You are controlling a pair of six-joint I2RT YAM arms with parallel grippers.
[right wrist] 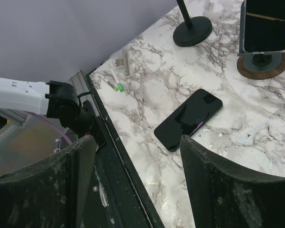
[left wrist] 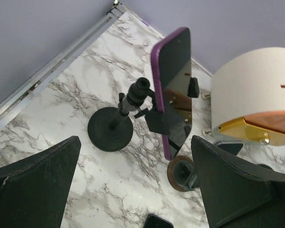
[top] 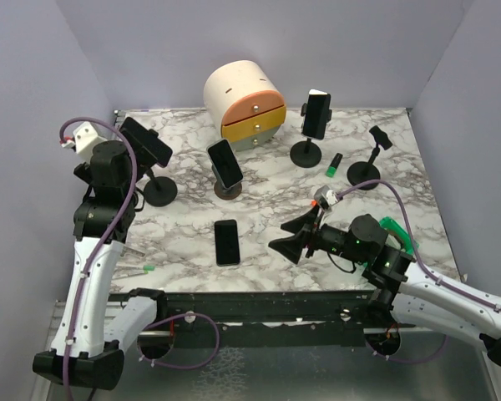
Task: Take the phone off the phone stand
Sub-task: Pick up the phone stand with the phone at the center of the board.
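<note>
Left gripper [left wrist: 135, 141] spread wide, empty. Right gripper [top: 282, 237] likewise gaping, holding nothing, high over table [top: 184, 225]. I see purple phone [left wrist: 173, 90] clamped tilted in stand [left wrist: 110, 128] near left wall, clear of fingers. Loose phone [top: 226, 241] lies flat.

Bright, even, diffuse from above | shadows soft and short beside stand base [left wrist: 110, 129] on marble table [left wrist: 80, 80] | orange reflection on purple-cased phone [left wrist: 173, 90], faint sheen on flat phone [right wrist: 189, 118] | top view sharp | wrist views crisp mid-field, near fingers [left wrist: 33, 190] slightly soft, grainy
</note>
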